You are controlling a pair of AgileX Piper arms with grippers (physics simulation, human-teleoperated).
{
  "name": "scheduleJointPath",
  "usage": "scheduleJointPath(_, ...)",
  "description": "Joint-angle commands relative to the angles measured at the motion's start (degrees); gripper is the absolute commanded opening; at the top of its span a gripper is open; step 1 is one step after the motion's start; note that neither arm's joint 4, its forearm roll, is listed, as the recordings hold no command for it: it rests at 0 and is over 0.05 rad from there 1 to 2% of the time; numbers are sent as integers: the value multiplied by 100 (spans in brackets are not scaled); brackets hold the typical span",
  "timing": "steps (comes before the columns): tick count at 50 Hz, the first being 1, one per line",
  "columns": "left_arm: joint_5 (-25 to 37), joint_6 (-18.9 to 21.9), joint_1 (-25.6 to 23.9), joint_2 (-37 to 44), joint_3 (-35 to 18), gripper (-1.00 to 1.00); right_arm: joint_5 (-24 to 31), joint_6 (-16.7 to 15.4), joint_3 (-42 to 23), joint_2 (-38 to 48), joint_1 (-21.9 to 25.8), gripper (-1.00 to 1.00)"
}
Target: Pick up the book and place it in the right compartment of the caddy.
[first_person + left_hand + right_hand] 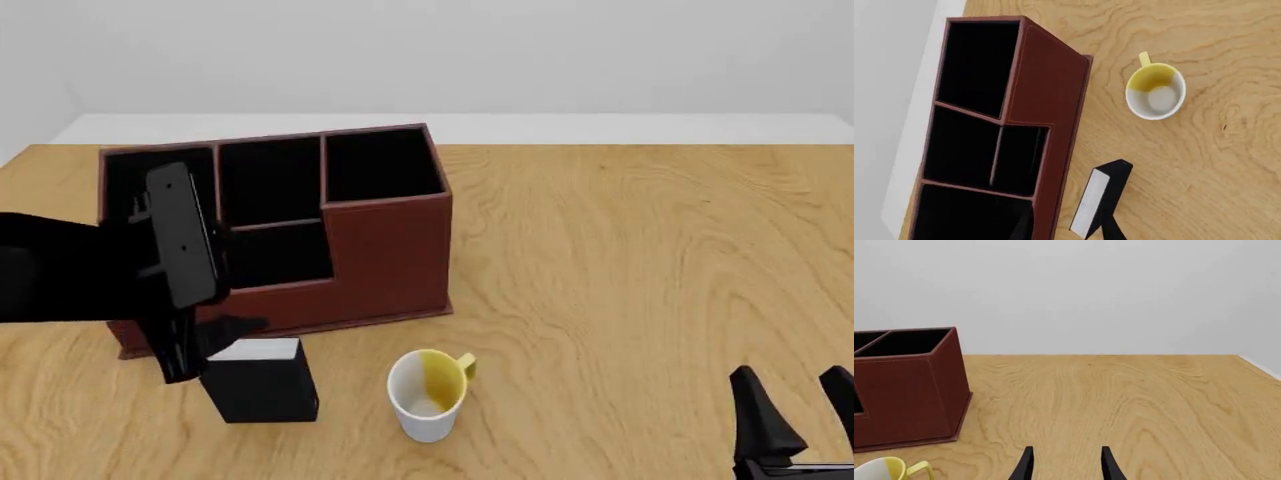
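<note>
1. While the book [263, 385] stands upright on the near left of the table [641, 280], just in front of the caddy [287, 235] and left of the mug [427, 393], the left gripper [200, 345] is seen hanging right over its left edge.
2. That gripper is parted: in the front view the fingers are masked by the black arm, but in the left wrist view both dark fingers are caught at the bottom edge, spread apart.
3. The right gripper [1065, 465] is parked near the right corner, spread apart and empty, well away from everything.
4. By the look of it, the grasp is the step in hand, so the fingers are best lined up across the book's thickness, one on each cover, with the white page block [1087, 207] between them.
5. A deep, square bite is called for, since a hardcover pinched at a corner is likely to swing.
6. The caddy's near wall is very close behind the book, so a straight vertical lift is advised before any travel.
7. The right compartment [383, 165], the tall-walled cell at the far right of the caddy, is the target; the book is best carried above that rim and lowered upright.
8. The mug is to be given room throughout.
</note>
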Motion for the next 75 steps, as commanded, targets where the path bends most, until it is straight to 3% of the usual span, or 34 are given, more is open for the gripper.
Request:
scheduleJointPath(1, 38, -503, -175, 6, 43, 100, -18, -1, 12, 7, 0, 100)
scheduleJointPath(20, -479, -763, -152, 441, 509, 100, 1, 0, -1, 2, 0, 100)
scheduleJointPath(27, -818, -675, -10, 625, 771, 100, 2, 0, 14, -15, -1, 100)
scheduleJointPath(75, -1624, -889, 104, 1281, 1617, 100, -1, -2, 14, -13, 0, 100)
